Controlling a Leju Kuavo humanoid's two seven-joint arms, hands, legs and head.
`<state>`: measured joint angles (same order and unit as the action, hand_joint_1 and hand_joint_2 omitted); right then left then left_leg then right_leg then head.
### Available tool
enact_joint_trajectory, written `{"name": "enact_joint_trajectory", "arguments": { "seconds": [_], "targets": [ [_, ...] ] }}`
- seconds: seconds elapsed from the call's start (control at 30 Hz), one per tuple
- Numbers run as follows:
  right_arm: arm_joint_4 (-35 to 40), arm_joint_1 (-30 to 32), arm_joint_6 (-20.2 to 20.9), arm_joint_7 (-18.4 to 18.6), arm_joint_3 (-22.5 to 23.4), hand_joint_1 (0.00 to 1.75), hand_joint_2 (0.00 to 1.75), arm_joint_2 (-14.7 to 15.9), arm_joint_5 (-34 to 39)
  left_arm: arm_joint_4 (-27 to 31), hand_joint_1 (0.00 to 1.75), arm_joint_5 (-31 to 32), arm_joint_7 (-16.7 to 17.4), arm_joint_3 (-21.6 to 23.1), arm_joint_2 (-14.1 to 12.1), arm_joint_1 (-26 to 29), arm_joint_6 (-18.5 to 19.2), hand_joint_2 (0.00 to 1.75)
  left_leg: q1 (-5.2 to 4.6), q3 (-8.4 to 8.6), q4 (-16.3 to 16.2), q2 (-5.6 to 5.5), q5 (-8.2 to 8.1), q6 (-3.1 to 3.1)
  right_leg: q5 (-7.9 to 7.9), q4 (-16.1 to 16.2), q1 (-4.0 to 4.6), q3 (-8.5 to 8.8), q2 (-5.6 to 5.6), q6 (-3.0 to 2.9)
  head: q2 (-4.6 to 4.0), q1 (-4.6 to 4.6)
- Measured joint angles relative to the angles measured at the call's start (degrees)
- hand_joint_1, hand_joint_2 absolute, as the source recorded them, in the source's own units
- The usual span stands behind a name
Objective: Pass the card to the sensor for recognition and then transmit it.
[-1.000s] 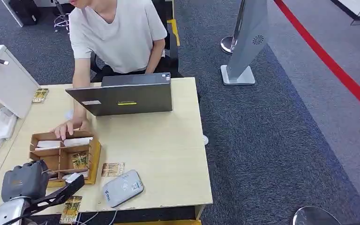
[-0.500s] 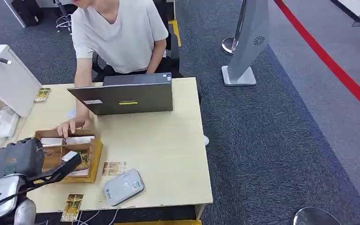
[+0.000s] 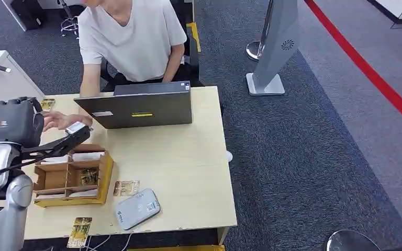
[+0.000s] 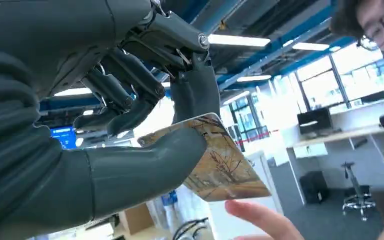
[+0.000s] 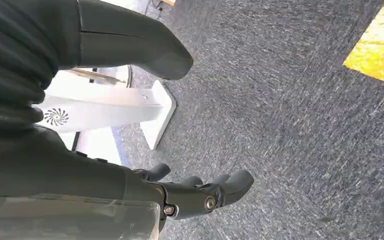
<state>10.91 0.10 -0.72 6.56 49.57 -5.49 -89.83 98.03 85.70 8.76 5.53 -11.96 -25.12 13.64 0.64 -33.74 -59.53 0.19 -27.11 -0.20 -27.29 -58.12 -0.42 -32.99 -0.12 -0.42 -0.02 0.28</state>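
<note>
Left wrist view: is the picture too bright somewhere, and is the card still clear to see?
In the left wrist view the windows and ceiling lights behind are washed out by glare, yet the card in the left hand keeps its printed pattern sharp; the person's fingers below it are slightly soft. In the head view the light is even, and the same card looks small and pale.

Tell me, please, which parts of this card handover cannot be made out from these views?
- Card: its picture is partly covered by the left robot hand's thumb in the left wrist view; in the head view it is too small to read.
- Person's hand: partly hidden behind the left robot hand in the head view, cut off by the edge in the left wrist view.
- Sensor: markings too small to read.
</note>
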Motion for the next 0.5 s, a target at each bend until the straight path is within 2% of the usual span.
{"name": "enact_joint_trajectory", "arguments": {
  "seconds": [0.23, 0.43, 0.47, 0.5],
  "targets": [
    [-0.02, -0.07, 0.79, -0.9, -2.71, 0.0, 1.75, 0.52, 0.0, -6.57, 1.75, 0.48, 3.15, 3.04, -0.07, -9.34, 0.13, 1.75, 0.0, -0.04, 0.0, 0.0, 0.06, -0.04, 0.07, -0.01, 0.0, -0.03, 0.0, -0.04, 0.02, 0.0],
    [-0.02, -0.04, 1.01, -1.01, -3.85, 0.0, 1.75, 0.7, 0.0, -10.91, 1.75, 0.5, 4.18, 4.88, 0.02, -13.72, -0.3, 1.75, 0.0, -0.03, -0.01, 0.03, 0.09, 0.0, 0.08, -0.01, 0.0, -0.04, 0.03, -0.04, 0.0, 0.0],
    [-0.02, -0.04, 1.01, -1.03, -3.94, 0.0, 1.75, 0.72, 0.0, -11.35, 0.0, 0.5, 4.2, 5.12, 0.02, -14.05, -0.3, 1.75, 0.0, -0.04, 0.0, 0.03, 0.09, 0.0, 0.08, -0.01, 0.0, -0.04, 0.03, -0.04, 0.0, -0.02],
    [-0.02, -0.05, 1.01, -1.03, -4.0, 0.0, 1.75, 0.72, 0.0, -11.7, 0.0, 0.5, 4.22, 5.27, 0.02, -14.3, -0.3, 1.75, 0.0, -0.04, 0.0, 0.03, 0.09, 0.0, 0.08, -0.01, 0.0, -0.04, 0.03, -0.04, 0.0, 0.0]
  ]
}}
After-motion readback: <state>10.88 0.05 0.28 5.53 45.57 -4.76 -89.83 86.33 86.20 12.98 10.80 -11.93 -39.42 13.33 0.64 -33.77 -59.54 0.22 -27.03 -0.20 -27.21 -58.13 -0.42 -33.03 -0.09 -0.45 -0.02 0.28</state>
